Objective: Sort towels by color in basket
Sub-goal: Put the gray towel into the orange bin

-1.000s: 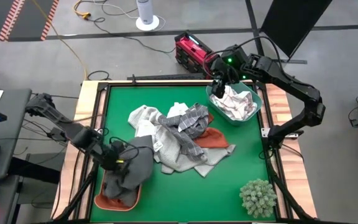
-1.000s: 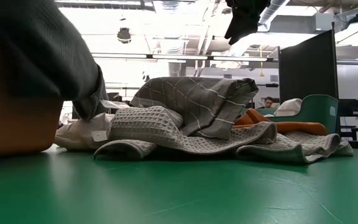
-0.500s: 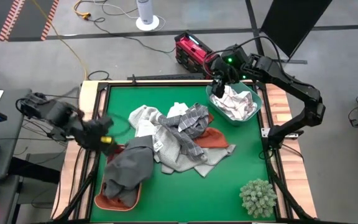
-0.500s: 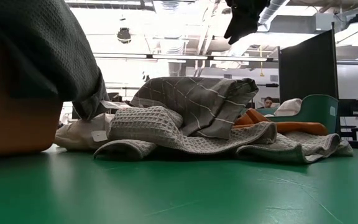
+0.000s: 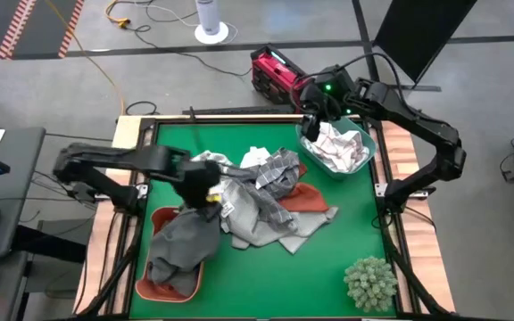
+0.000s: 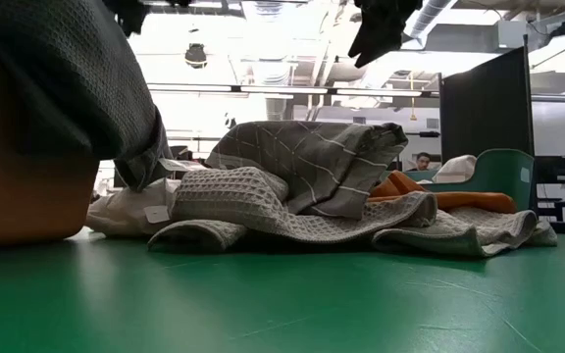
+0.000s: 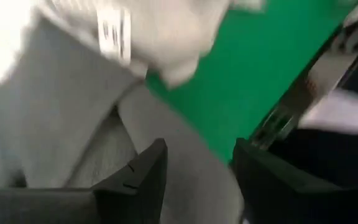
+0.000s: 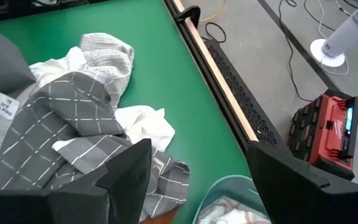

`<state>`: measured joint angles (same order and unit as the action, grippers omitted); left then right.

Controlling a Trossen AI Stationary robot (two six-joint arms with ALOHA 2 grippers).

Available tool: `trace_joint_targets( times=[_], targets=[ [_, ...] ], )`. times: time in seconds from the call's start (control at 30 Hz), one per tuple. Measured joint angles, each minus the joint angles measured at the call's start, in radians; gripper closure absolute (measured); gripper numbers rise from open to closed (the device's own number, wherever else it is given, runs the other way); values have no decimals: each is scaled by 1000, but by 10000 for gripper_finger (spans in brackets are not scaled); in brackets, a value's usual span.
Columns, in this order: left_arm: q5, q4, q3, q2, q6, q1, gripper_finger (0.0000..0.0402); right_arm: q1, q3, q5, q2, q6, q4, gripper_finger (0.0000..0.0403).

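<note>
A heap of soft towels (image 5: 257, 201) lay mid-table; a plain grey towel (image 5: 181, 245) draped over the orange basket (image 5: 163, 290), white ones filled the teal basket (image 5: 364, 160). The left gripper (image 5: 205, 192) hung over the heap's edge, fingers apart, grasping nothing. The right gripper (image 5: 315, 111) hovered spread wide above the teal basket. The cloth looked light and floppy, best pinched at a raised fold.

Spiky pale-green plant ball (image 5: 370, 283) at table's near right corner. Red case (image 5: 273, 73) on floor beyond table. White fan base (image 5: 211, 33) farther off.
</note>
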<state>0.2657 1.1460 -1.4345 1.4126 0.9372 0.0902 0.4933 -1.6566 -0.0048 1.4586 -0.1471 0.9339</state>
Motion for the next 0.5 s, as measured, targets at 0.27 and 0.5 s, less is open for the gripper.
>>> trace_joint_targets(
  times=[0.27,0.5],
  targets=[
    [180,236,1,201,-255,-7,230,-35,0,0,0,0,5,112],
    [147,327,-123,251,-435,2,356,-48,0,0,0,0,9,112]
  ],
)
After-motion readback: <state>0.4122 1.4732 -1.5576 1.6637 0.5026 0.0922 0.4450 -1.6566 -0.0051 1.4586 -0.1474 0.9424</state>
